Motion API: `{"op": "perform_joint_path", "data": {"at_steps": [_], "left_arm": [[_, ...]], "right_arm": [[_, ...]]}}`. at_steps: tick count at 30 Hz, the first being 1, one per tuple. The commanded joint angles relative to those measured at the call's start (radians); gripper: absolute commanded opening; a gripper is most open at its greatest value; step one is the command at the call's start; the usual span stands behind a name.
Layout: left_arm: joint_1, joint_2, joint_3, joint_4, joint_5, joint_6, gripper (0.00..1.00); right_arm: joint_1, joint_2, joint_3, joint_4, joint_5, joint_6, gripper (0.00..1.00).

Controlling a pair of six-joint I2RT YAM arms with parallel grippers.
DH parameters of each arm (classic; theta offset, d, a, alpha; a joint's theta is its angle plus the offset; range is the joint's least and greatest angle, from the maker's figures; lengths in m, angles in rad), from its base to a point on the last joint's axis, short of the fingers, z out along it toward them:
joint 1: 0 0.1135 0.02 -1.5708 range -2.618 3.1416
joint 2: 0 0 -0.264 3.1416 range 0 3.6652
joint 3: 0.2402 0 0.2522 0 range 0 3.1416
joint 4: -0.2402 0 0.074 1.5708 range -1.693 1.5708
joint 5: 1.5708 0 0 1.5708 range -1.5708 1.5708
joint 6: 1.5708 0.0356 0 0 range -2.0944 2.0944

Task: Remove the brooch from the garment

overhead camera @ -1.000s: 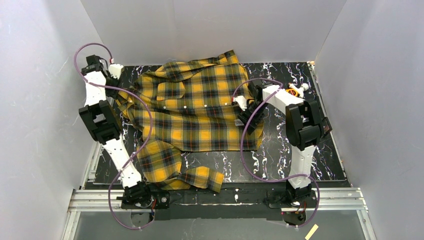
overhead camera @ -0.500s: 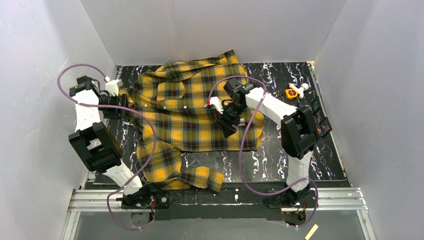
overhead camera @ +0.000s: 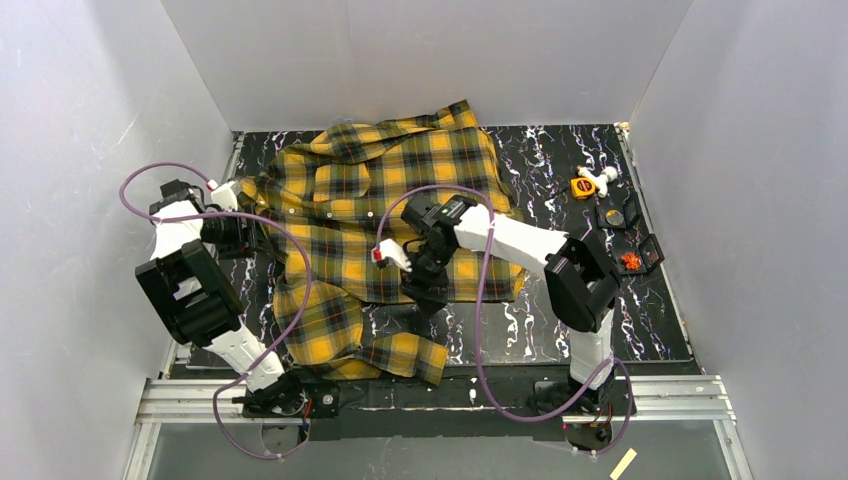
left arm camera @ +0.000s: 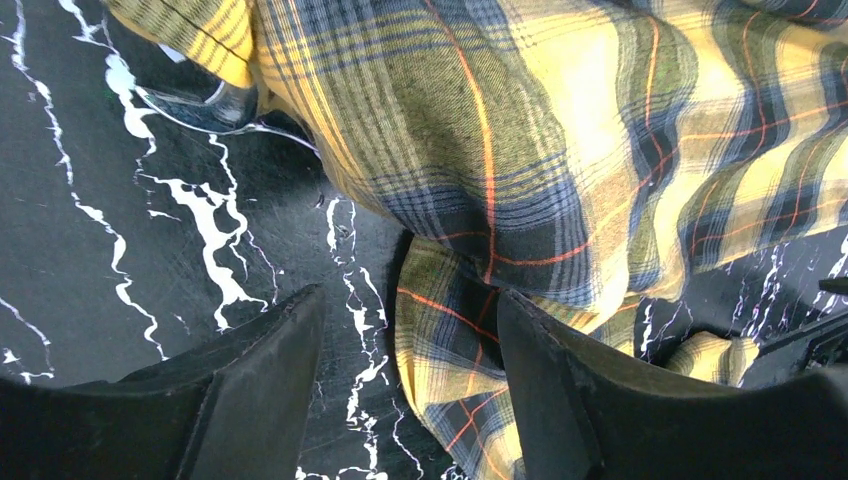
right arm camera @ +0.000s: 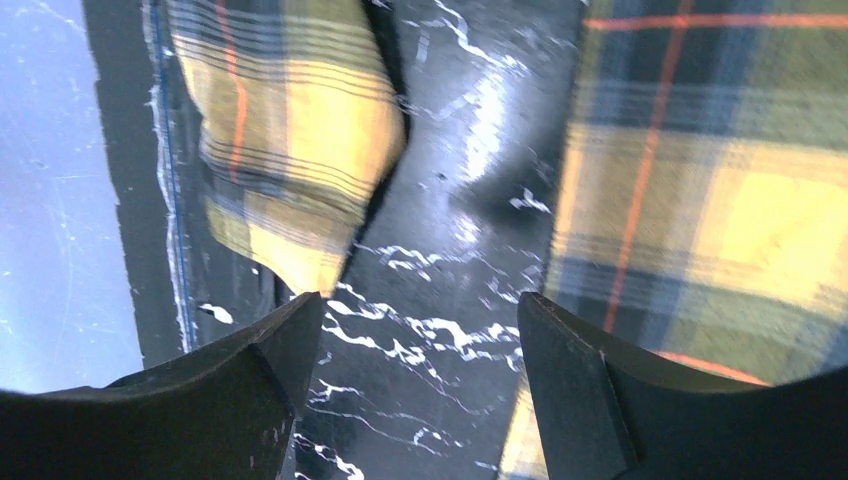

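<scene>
Top view, garment (overhead camera: 400,215): large yellow-and-black plaid flannel shirt, spread on the black white-veined marble table (overhead camera: 650,320).
Top view, brooch (overhead camera: 603,177): tiny cream-white irregular ornament, on the table at the shirt's 2 o'clock, well apart.
Top view, arms: left gripper (overhead camera: 243,236) at the shirt's 9 o'clock edge, right gripper (overhead camera: 422,290) at its 6 o'clock hem.
Left wrist view: left gripper (left arm camera: 410,310) released, plaid cloth below.
Right wrist view: right gripper (right arm camera: 420,315) released, bare table between the fingers.

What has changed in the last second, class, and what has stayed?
The right gripper swung left across the shirt to its near hem, jaws open. The left gripper drew back along the shirt's left edge, also open. The shirt stayed put.
</scene>
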Motion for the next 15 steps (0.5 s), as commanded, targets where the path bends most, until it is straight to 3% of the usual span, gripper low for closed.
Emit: {"op": "perform_joint_path", "data": {"at_steps": [1,8,15], "left_arm": [[0.002,-0.01,-0.063,0.037,0.021,-0.018,0.63],[-0.01,-0.007,-0.144,0.124,0.096,-0.088,0.66],[-0.122,-0.06,-0.159,0.217,0.091,-0.144,0.44]], "right_arm": [[0.068,-0.018,0.005,0.032,-0.075,0.01,0.81],[0.113,-0.026,-0.015,0.066,-0.095,0.012,0.82],[0.064,0.005,0.019,0.179,-0.056,0.142,0.78]]}}
